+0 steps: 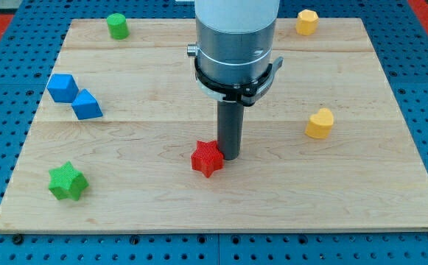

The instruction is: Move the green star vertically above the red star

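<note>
The green star [68, 182] lies near the board's bottom left corner. The red star [207, 158] lies near the middle of the board, toward the view's bottom. My tip [230, 158] stands right beside the red star on its right, touching or almost touching it. The green star is far to the view's left of my tip, slightly lower than the red star. The arm's grey and white body hangs above the middle of the board and hides part of it.
A green cylinder [117, 26] stands at the top left. Two blue blocks [62, 87] [87, 105] sit together at the left. A yellow block [306, 21] is at the top right, another yellow block [320, 124] at the right. The wooden board [361, 191] lies on a blue pegboard.
</note>
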Robot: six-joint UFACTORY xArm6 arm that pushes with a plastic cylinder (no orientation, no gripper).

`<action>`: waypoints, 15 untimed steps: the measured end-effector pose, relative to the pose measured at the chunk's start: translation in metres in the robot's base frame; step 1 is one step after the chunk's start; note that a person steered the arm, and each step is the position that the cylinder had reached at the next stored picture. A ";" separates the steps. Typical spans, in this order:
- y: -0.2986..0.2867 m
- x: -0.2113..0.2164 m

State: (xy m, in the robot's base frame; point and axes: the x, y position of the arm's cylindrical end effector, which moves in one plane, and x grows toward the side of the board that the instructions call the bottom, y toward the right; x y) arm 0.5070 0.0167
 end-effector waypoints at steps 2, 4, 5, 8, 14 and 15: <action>-0.002 0.000; -0.012 -0.042; -0.051 -0.017; -0.125 -0.001; -0.264 -0.092; -0.264 -0.092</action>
State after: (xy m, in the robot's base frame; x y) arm 0.4147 -0.2476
